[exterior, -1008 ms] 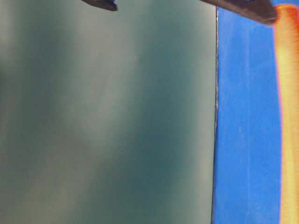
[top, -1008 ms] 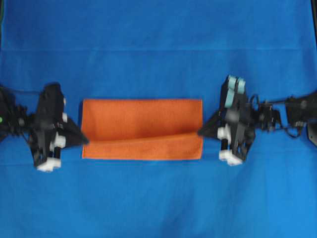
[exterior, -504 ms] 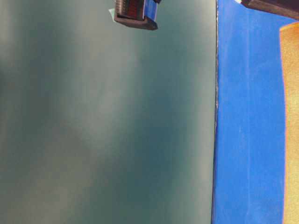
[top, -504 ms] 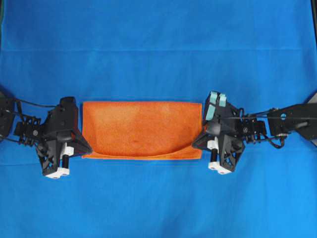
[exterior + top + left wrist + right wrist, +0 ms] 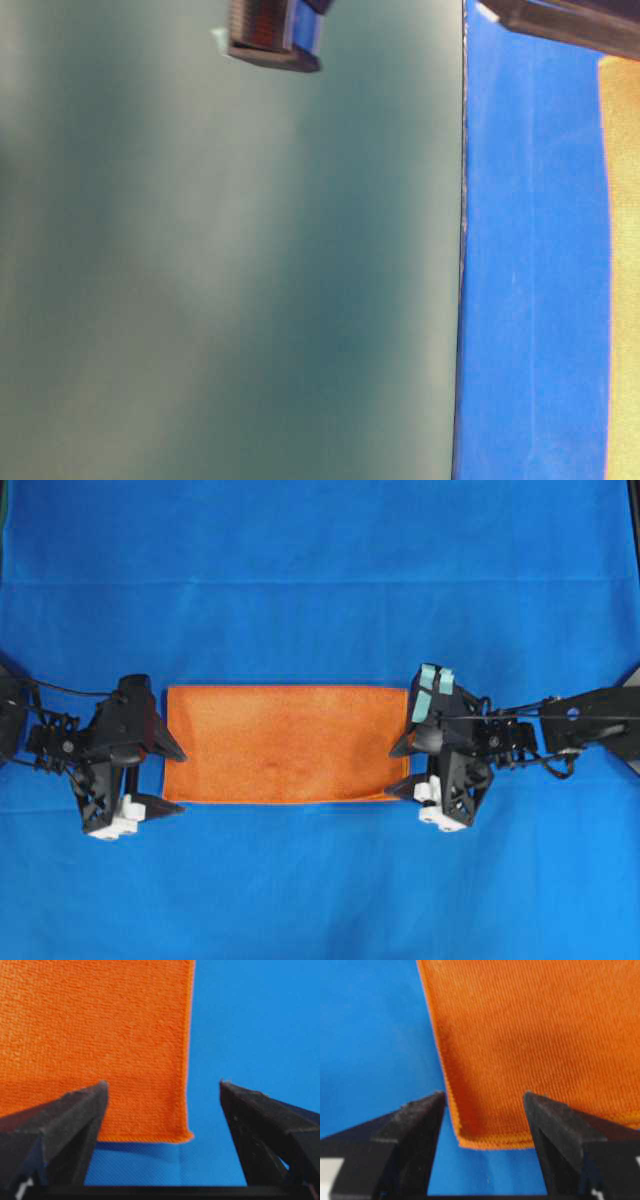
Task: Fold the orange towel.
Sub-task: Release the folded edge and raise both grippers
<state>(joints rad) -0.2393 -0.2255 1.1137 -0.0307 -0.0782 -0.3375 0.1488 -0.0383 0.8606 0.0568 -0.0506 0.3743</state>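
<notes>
The orange towel (image 5: pixel 287 743) lies folded in half as a flat rectangle on the blue cloth. My left gripper (image 5: pixel 181 780) stands open at the towel's left near corner, one finger level with the towel's middle and the other just past its near edge. At the right near corner my right gripper (image 5: pixel 391 771) is open too. In the left wrist view the towel (image 5: pixel 100 1035) ends in a hemmed corner between the spread fingers of the left gripper (image 5: pixel 161 1086). The right wrist view shows the doubled towel corner (image 5: pixel 530 1035) between the fingers of the right gripper (image 5: pixel 484 1095), which grip nothing.
The large blue cloth (image 5: pixel 320 580) covers the whole table. The table-level view is turned sideways and mostly a grey-green blur, with the blue cloth (image 5: pixel 530 300), a strip of the towel (image 5: pixel 625 250) at the right edge and a dark arm part (image 5: pixel 270 35) at the top.
Both grippers brought the towel's raised edge down toward the near side, then opened and let go. The top layer now lies flat on the lower one.
</notes>
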